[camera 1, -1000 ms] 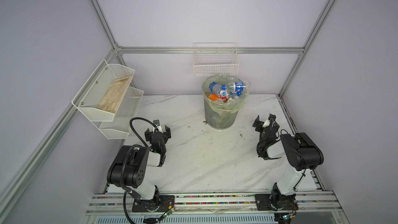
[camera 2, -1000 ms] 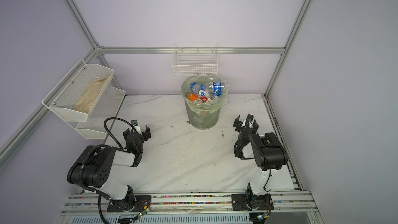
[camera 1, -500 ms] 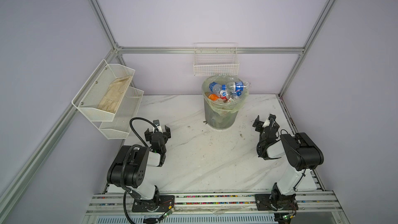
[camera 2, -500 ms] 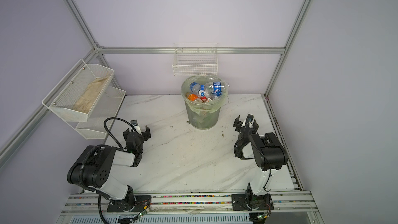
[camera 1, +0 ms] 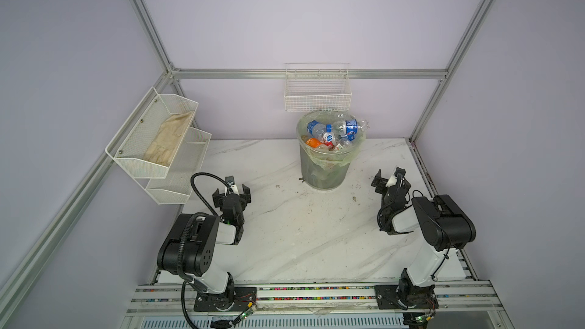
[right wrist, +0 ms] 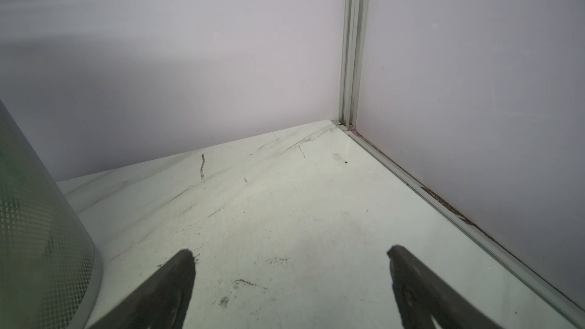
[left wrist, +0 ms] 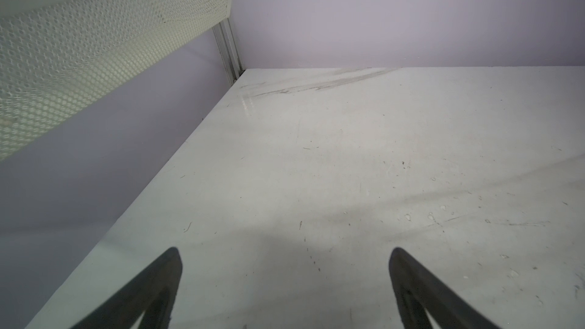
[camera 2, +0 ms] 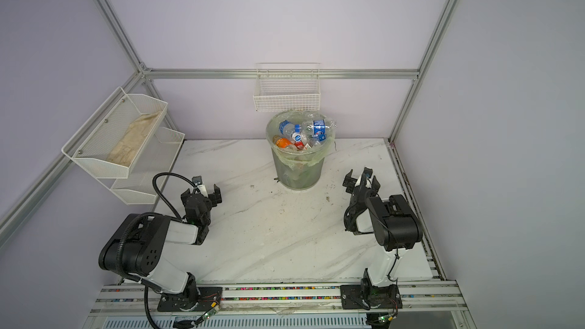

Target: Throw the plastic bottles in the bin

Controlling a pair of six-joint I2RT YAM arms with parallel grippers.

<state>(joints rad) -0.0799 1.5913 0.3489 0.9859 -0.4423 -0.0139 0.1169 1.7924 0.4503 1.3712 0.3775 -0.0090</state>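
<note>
Bottles (camera 1: pixel 335 131) lie heaped in the bin (camera 1: pixel 323 172) at the back of the table (camera 1: pixel 300 232), piled to the rim, one overhanging it; none shows loose on the table. Task judged complete. Left gripper (camera 1: pixel 231 192) and right gripper (camera 1: pixel 388 179) both stand spread wide and empty, low over the table, either side of the bin. Steer your arms wide of the bin so nothing spills. Open room lies centre; mind the wire basket (camera 1: pixel 317 90) just above the bin and the mesh shelves (camera 1: pixel 158 140) beside your left arm.

Soft even light; top views sharp; wrist views hazy, shadowed.
</note>
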